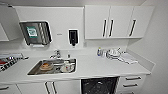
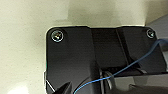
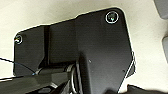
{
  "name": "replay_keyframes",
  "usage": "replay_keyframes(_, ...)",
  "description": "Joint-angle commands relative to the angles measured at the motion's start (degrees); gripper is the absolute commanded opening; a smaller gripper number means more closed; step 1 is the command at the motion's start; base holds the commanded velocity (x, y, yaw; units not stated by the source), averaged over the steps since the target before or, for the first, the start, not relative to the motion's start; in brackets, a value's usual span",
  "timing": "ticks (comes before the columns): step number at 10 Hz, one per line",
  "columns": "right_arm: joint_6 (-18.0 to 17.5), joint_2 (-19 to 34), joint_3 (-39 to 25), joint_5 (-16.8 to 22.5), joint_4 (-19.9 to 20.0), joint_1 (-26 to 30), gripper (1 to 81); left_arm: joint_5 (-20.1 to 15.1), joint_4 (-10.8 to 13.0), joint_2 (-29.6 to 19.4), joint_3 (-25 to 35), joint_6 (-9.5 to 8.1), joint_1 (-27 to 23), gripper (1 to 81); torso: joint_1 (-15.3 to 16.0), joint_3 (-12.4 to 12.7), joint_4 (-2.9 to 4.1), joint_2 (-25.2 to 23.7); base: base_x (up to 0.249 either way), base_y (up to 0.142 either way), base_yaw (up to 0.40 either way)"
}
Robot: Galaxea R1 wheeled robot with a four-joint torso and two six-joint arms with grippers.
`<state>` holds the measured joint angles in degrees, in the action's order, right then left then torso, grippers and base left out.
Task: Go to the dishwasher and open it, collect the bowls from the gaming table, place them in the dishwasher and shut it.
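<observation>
The dishwasher sits under the white counter, right of the sink, at the lower edge of the head view. Its front looks dark and mottled, and I cannot tell whether its door is open or shut. White cabinet doors with bar handles stand on its left and drawers on its right. In both wrist views the robot's own dark plate hangs over a pale floor.
A steel sink holds an orange-brown dish and a white cup. Stacked dishes, a bottle and a cloth lie at the back right of the counter. Wall cabinets hang above, and a wall closes the right side.
</observation>
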<state>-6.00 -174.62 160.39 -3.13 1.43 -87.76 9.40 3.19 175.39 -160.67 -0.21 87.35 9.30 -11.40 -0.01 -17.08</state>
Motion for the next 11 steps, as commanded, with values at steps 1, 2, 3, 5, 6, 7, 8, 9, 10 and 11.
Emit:
replay_keyframes(1,0.3,-0.3,0.0,3.1,0.3,2.4,81.1,-2.6,-0.2,0.1,-0.3,0.21,-2.5,81.1,-3.6,3.8,0.0,5.6,0.0,0.0,0.0)
replay_keyframes(2,0.2,-0.2,0.0,3.1,0.3,2.3,81.1,-2.6,-0.2,0.2,-0.3,0.21,-2.4,81.1,-4.8,4.3,0.0,7.5,0.0,0.0,0.0)
replay_keyframes(3,0.3,-0.2,0.0,3.1,0.3,2.3,81.1,-2.6,-0.2,0.2,-0.3,0.21,-2.4,81.1,-5.9,5.5,0.0,9.2,0.0,0.0,0.0)
replay_keyframes(5,0.3,-0.3,0.0,3.1,0.3,2.3,81.1,-2.6,-0.2,0.2,-0.4,0.21,-2.4,81.1,-8.3,8.4,0.0,13.0,0.0,0.0,0.0)
replay_keyframes(6,0.2,-0.3,0.0,3.0,0.3,2.2,81.1,-2.6,-0.2,0.2,-0.4,0.21,-2.4,81.1,-9.3,10.1,0.0,15.1,0.0,0.0,0.0)
replay_keyframes(7,0.3,-0.3,0.0,3.1,0.3,2.3,81.1,-2.6,-0.2,0.2,-0.4,0.21,-2.4,81.1,-9.3,12.2,0.0,17.1,0.0,0.0,0.0)
replay_keyframes(8,0.3,-0.3,0.0,3.1,0.3,2.2,81.1,-2.6,-0.2,0.3,-0.4,0.21,-2.4,81.1,-8.1,14.0,0.0,13.4,0.0,0.0,0.0)
replay_keyframes(9,0.2,-0.3,0.0,3.1,0.3,2.3,81.1,-2.6,-0.2,0.4,-0.4,0.21,-2.4,81.1,-8.4,15.6,0.0,14.4,0.0,0.0,0.0)
replay_keyframes(10,0.2,-0.3,0.1,3.1,0.4,2.4,81.1,-2.6,-0.2,0.5,-0.4,0.21,-2.4,81.1,-8.5,17.2,0.0,14.9,0.0,0.0,0.0)
replay_keyframes(11,0.2,-0.3,0.1,3.1,0.4,2.4,81.1,-2.6,-0.2,0.5,-0.4,0.21,-2.4,81.1,-8.6,18.4,0.0,15.3,0.0,0.0,0.0)
